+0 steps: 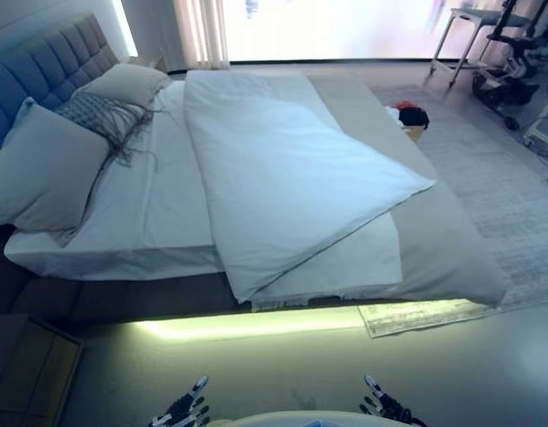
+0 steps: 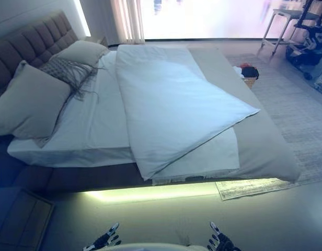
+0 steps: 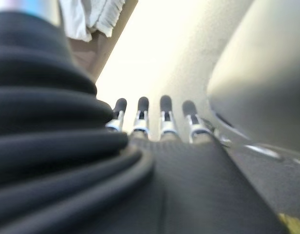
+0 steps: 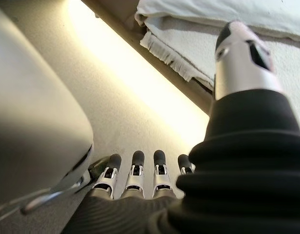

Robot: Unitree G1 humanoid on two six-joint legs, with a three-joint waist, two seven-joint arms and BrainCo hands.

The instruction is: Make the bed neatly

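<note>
The bed (image 1: 123, 298) fills the middle of the eye views, its grey headboard (image 1: 43, 62) at the left. A white duvet (image 1: 283, 169) lies skewed across it, one corner pointing right and its near corner hanging over the side. Under it spreads a grey fringed blanket (image 1: 443, 231). The white sheet (image 1: 158, 196) is bare on the left. Three pillows, one large (image 1: 43, 165), one patterned with tassels (image 1: 100, 116), one far (image 1: 127, 82), lie by the headboard. My left hand (image 1: 183, 409) and right hand (image 1: 385, 407) hang low over the floor, open, well short of the bed, holding nothing.
A lit strip glows along the bed's base (image 1: 256, 322). A pale rug (image 1: 496, 187) lies right of the bed, with a basket of dark and red cloth (image 1: 411, 117) by it. A white table (image 1: 470, 36) and wheeled equipment (image 1: 514, 71) stand far right. A wooden nightstand (image 1: 29, 369) sits near left.
</note>
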